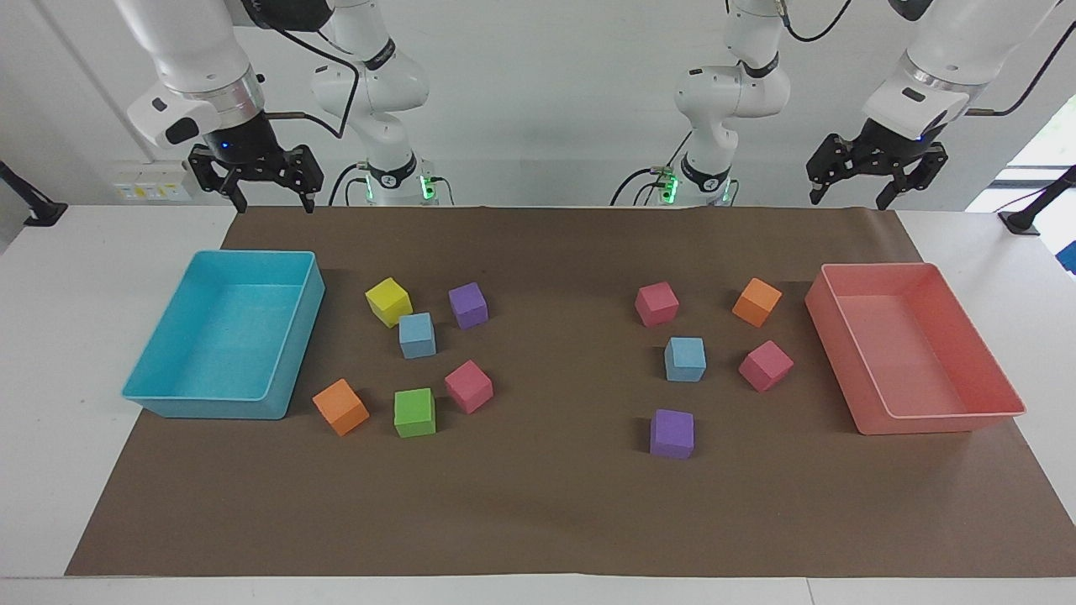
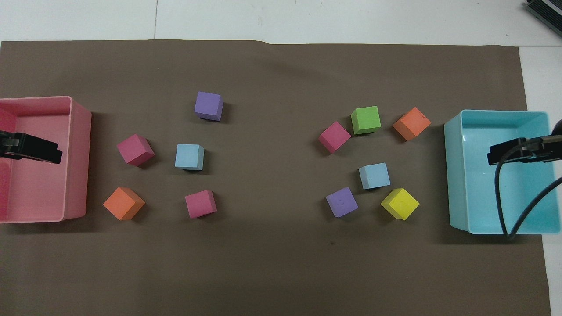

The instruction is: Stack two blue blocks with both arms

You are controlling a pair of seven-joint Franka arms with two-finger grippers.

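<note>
On the brown mat [image 1: 538,504] that covers the surface lie eleven cubes: two blue, two purple, three pink, two orange, one yellow, one green. There are also two trays, one turquoise tray [image 1: 227,344] and one pink tray [image 1: 916,349].

The two blue blocks are small matte cubes of light sky-blue colour, the same size as the others. One blue block [image 1: 417,334] rests on the mat toward the right arm's end, between the yellow cube [image 1: 388,301] and the purple cube [image 1: 468,304], well apart from the right gripper [image 1: 256,181]. The other blue block [image 1: 685,359] rests toward the left arm's end, well apart from the left gripper [image 1: 874,172].

Both grippers hang in the air with fingers apart and hold nothing.
</note>
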